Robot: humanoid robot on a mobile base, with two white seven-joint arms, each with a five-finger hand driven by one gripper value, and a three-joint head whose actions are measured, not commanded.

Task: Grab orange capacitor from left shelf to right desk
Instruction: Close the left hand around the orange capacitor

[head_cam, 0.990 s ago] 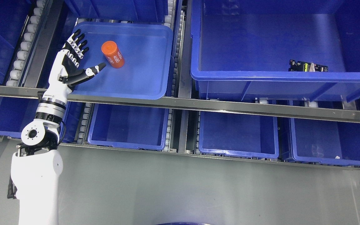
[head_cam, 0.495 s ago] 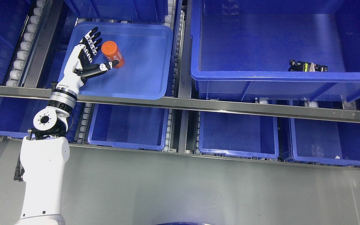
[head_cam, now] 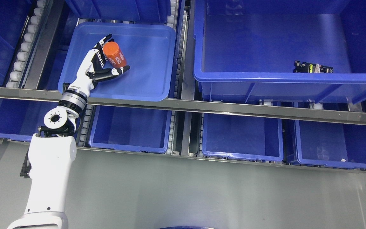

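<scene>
Robot hand cups the orange capacitor, grasp not sealed!

The left robot hand (head_cam: 102, 65) sits half-open in the shallow blue tray (head_cam: 145, 86), fingers at the orange capacitor's (head_cam: 115, 56) nine o'clock, thumb crossing at six o'clock, apparently touching it. It stands upright: rigid, smooth, likely to tip, best gripped mid-barrel. The right robot hand is unseen.

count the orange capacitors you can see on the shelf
1. The orange capacitor stands upright in the shallow blue tray on the upper shelf level, left side, with the left robot hand around it. More could be hidden in bins cut off by the frame.
</scene>
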